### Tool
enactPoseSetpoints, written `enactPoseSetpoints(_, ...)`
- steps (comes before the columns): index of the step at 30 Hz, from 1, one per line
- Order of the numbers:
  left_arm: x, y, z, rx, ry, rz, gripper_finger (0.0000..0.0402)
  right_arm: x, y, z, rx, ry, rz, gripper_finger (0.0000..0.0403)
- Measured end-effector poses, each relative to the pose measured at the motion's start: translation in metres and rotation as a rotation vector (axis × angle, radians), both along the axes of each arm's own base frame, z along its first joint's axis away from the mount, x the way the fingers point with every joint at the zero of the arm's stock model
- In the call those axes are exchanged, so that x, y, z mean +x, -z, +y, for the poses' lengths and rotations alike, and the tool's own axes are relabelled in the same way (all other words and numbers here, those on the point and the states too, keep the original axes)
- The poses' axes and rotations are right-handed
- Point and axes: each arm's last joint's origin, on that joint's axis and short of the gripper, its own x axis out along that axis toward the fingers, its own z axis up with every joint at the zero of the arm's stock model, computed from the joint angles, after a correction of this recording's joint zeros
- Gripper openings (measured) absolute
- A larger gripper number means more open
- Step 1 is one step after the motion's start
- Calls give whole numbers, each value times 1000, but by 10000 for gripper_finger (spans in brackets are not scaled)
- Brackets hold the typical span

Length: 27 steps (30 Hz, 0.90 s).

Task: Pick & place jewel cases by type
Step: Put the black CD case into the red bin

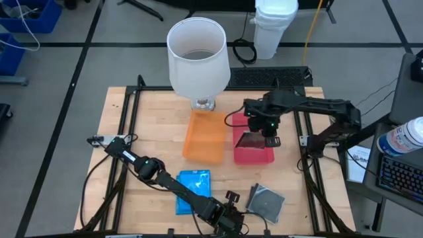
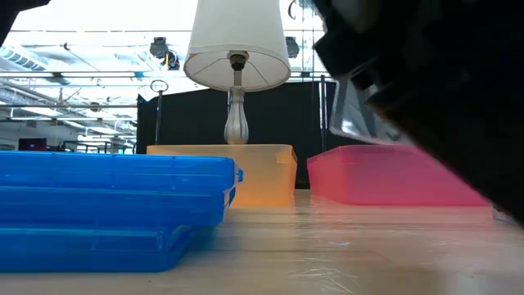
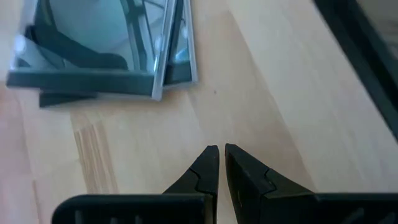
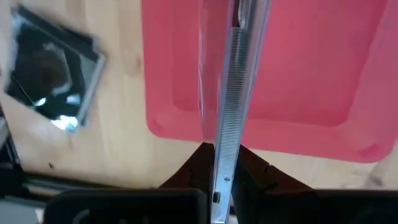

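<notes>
A clear jewel case (image 4: 227, 106) stands edge-on in my right gripper (image 4: 222, 163), above the red tray (image 4: 311, 74). The high view shows this gripper (image 1: 262, 137) over that tray (image 1: 253, 156). More clear grey cases (image 1: 266, 201) lie flat on the table near its near edge, with the blue cases (image 1: 193, 192) stacked to their left. My left gripper (image 3: 219, 158) is shut and touches nothing. It hovers low over bare wood beside the clear cases (image 3: 106, 50), between the two piles (image 1: 228, 211). My right gripper pinches the clear jewel case between its two fingers by one edge (image 4: 221, 155). The fingers come from above, pointing down. The case is lifted clear and hangs on edge below them over the red tray (image 2: 393, 176), as the low view also shows (image 2: 354, 111).
An orange tray (image 1: 205, 135) lies left of the red one. A white-shaded lamp (image 1: 198, 56) stands at the table's far side behind the trays. Bare wood lies between the trays and the case piles. A dark arm (image 2: 442, 90) fills the low view's right side.
</notes>
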Motion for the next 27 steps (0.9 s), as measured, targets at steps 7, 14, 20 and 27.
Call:
enactPoseSetpoints(7, -1, 0, 0, -4, -8, 7, 35, -7, 27, -18, 21, -15, 41, 30)
enactPoseSetpoints(14, 0, 0, 1, -1, -7, 8, 35, -12, 53, -27, 58, -38, 35, 23)
enactPoseSetpoints(20, 2, 1, 5, 3, -13, 12, 35, -14, 68, -28, 63, -93, 12, 31)
enactPoseSetpoints(27, 7, 1, 14, 4, -30, 12, 35, -14, 83, -27, 82, -168, -31, 26)
